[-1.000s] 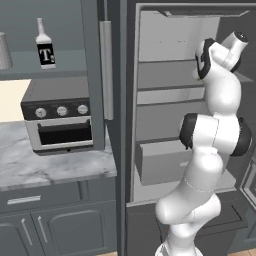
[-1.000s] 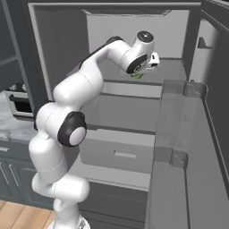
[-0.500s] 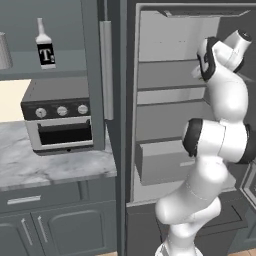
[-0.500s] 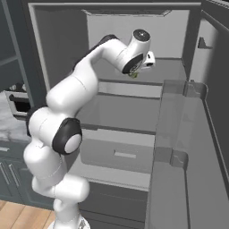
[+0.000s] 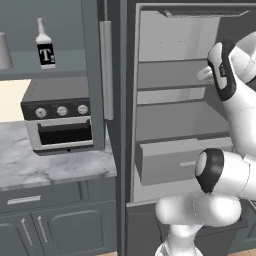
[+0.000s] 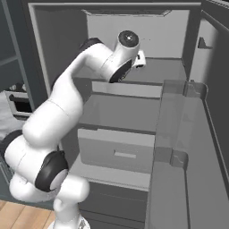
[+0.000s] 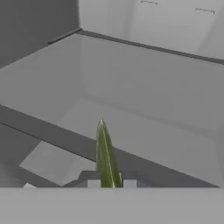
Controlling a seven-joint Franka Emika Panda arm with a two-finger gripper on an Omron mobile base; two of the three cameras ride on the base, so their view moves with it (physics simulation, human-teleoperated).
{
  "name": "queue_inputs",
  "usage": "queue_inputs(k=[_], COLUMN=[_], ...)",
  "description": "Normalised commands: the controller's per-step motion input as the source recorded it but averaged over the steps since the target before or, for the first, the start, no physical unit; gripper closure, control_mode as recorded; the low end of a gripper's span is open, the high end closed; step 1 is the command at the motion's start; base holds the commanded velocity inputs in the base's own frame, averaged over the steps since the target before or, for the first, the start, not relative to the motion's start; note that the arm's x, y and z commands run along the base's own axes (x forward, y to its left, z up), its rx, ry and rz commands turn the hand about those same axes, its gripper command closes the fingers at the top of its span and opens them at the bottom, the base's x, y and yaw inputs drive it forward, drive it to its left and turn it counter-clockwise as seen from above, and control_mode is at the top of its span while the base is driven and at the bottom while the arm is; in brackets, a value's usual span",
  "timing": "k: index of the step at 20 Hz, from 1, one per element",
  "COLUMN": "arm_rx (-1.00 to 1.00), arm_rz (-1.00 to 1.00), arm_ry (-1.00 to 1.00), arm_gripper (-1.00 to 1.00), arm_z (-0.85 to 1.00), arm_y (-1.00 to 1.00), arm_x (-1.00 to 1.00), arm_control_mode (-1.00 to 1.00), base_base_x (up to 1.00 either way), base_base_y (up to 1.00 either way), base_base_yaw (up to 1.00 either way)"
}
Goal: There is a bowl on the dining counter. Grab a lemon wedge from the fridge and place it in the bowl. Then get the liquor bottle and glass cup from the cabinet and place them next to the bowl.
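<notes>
Pincer (image 7: 111, 183) tips are sitting at the bottom centre of the hand view, and I am seeing them clamped on the lemon wedge (image 7: 105, 154), a thin green-yellow sliver standing up between them. Behind the wedge, grey shelf surfaces and the pale back wall of the fridge (image 5: 170, 45) are spreading across the upper part of that frame.

In the left base view, I am watching the white arm (image 5: 220, 170) rising along the right side of the frame, with its upper links reaching into the open fridge at the level of the upper shelf. A closed drawer (image 5: 170, 160) is sitting lower in the fridge, centre right. In the right base view the arm is arching from lower left to upper centre, the hand turned toward the upper shelf, and the open fridge door (image 6: 179, 147) with its clear bins is filling the right.

At the upper left of the left base view, the liquor bottle (image 5: 45, 45) is standing on the cabinet (image 5: 93, 70) shelf, with the glass cup (image 5: 4, 50) at the frame's left edge. Below them a toaster oven (image 5: 60, 117) is resting on the marble surface (image 5: 45, 167).
</notes>
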Motion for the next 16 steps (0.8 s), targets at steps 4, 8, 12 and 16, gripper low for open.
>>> queue_inputs(k=[4,8,12,16], arm_rx=[0.00,0.00,0.00,0.00], arm_rz=[0.00,-0.02,-0.05,-0.06], arm_ry=[-0.10,-0.01,0.00,0.03], arm_gripper=[1.00,1.00,1.00,1.00], arm_z=[0.31,0.36,0.22,0.04], arm_y=[0.57,0.57,0.51,0.42], arm_x=[-1.00,-1.00,-1.00,-1.00], arm_control_mode=[-1.00,-1.00,-1.00,-1.00], base_base_x=[0.00,0.00,0.00,0.00], base_base_y=[0.00,0.00,0.00,0.00], base_base_yaw=[0.00,0.00,0.00,0.00])
